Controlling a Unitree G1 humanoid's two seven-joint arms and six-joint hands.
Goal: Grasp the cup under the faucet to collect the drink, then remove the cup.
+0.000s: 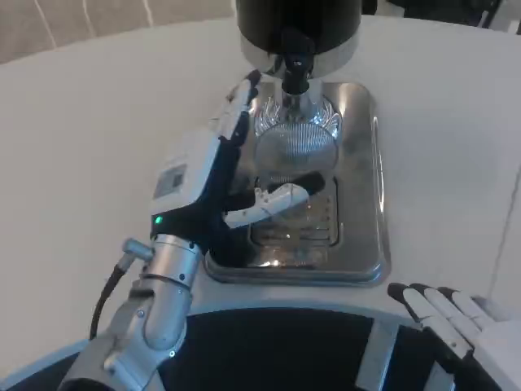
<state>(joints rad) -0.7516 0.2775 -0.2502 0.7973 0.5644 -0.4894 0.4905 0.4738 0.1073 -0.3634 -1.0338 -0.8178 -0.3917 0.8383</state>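
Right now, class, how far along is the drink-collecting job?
Done: the clear ribbed glass cup stands on the shiny steel drip tray, under the black dispenser faucet. In hand: the left hand is open beside the cup, not gripping. Left: grasp, fill, remove. The right hand waits at the table edge.

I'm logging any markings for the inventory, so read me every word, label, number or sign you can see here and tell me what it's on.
No text here can be read.
Left hand: a small grey label on its white back, print too blurred to read.
Left hand wrist: a small green light, a lamp only, no characters.
Dispenser, cup, tray: no lettering visible.
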